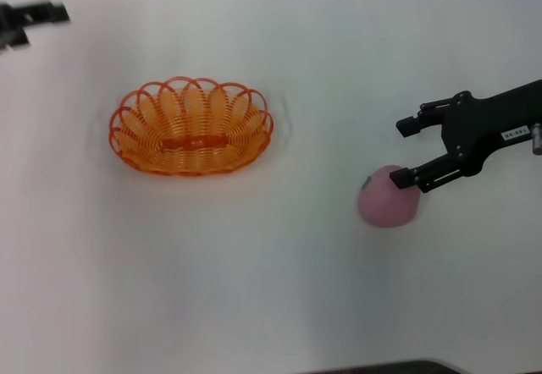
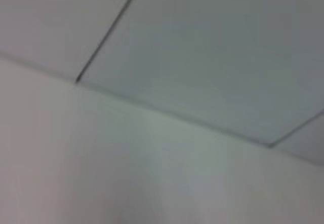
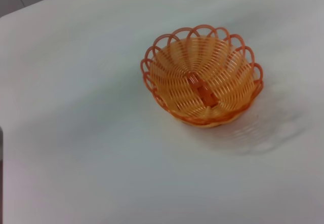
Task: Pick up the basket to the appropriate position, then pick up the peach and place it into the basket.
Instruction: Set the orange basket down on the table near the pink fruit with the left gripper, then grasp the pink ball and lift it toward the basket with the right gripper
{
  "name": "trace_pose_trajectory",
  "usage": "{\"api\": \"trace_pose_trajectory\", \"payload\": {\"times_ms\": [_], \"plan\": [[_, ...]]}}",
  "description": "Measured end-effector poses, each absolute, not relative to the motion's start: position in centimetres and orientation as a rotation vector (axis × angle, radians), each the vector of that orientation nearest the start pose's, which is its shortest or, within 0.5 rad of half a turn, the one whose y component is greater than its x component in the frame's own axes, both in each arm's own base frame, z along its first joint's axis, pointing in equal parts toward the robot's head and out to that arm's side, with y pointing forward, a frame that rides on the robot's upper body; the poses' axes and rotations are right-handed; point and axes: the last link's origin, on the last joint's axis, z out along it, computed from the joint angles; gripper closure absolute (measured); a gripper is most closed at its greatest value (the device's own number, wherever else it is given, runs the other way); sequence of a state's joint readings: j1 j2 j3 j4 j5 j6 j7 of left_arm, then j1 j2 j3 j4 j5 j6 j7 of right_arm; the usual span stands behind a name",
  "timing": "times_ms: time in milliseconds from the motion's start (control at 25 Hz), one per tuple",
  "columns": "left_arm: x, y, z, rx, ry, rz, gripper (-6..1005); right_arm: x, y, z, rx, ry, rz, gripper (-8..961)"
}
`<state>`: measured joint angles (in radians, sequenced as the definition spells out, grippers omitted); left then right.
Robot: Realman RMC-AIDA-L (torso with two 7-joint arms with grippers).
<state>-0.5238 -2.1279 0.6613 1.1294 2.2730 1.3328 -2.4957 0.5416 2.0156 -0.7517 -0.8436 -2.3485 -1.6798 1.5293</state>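
A: Basket (image 1: 191, 126) sits upright on the table (image 1: 254, 306), empty, nothing touching it. Peach (image 1: 388, 197) lies well apart from the basket, on the side toward the robot's right arm.

B: Right gripper (image 1: 408, 152)?

A: Spread wide, holding nothing. One finger (image 1: 432, 175) crosses over the top of the peach on the side away from the basket; the other hangs in the air above, farther from the robot. The peach does not look to be between them yet — the jaws seem to straddle only its upper edge.

B: So the step is the grasp on the peach.

A: My reading, yes. To do it well: lower and centre until the widest part of the ball sits between the fingers, then close gently. It is smooth and round, so a pinch high up would likely squirt it away and send it rolling.

B: Left gripper (image 1: 30, 20)?

A: Far beyond the basket at the table's back corner, moving. Whether its fingers are apart, I cannot tell.

B: Room to move?

A: Bare table all the way from peach to basket — a straight carry looks clear. Lift enough to pass the basket's looped rim (image 3: 202, 30), release over the middle bar (image 3: 203, 90). The table's near edge is well away from the peach.
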Motion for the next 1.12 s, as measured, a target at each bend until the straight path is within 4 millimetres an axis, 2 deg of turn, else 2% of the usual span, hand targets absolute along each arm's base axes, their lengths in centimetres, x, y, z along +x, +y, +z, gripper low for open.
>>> {"api": "trace_pose_trajectory", "payload": {"times_ms": [80, 240, 320, 440, 560, 640, 680, 720, 920, 1120], "plan": [[-25.5, 37.4, 8.4, -2.078, -1.444, -0.645, 112, 28.6, 32.1, 3.1, -2.945, 0.634, 0.122, 14], [-23.2, 35.0, 9.3, -2.295, -1.021, -0.876, 117, 28.5, 32.3, 3.1, -2.925, 0.652, 0.139, 15], [-22.5, 33.5, 8.8, -2.39, -0.839, -0.954, 119, 28.4, 33.0, 3.5, -2.857, 0.7, 0.197, 15], [-22.4, 32.1, 7.3, -2.505, -0.695, -0.95, 123, 28.0, 34.2, 4.6, -2.723, 0.787, 0.352, 16], [-23.6, 30.5, 5.9, -2.59, -0.676, -0.895, 124, 27.6, 35.1, 6.0, -2.589, 0.886, 0.519, 16], [-25.0, 29.2, 5.5, -2.603, -0.697, -0.866, 125, 27.4, 35.6, 7.1, -2.496, 0.962, 0.631, 16], [-25.0, 29.2, 5.5, -2.603, -0.697, -0.866, 125, 27.4, 35.7, 7.6, -2.46, 0.993, 0.673, 16], [-27.1, 27.2, 5.4, -2.574, -0.712, -0.832, 125, 27.3, 35.9, 8.1, -2.431, 1.02, 0.711, 16], [-30.0, 24.3, 5.2, -2.531, -0.776, -0.78, 124, 25.7, 36.2, 10.8, -2.446, 1.037, 0.732, 17], [-32.1, 22.2, 4.8, -2.533, -0.893, -0.698, 124, 22.4, 35.6, 13.9, -2.572, 0.889, 0.622, 18]]}}
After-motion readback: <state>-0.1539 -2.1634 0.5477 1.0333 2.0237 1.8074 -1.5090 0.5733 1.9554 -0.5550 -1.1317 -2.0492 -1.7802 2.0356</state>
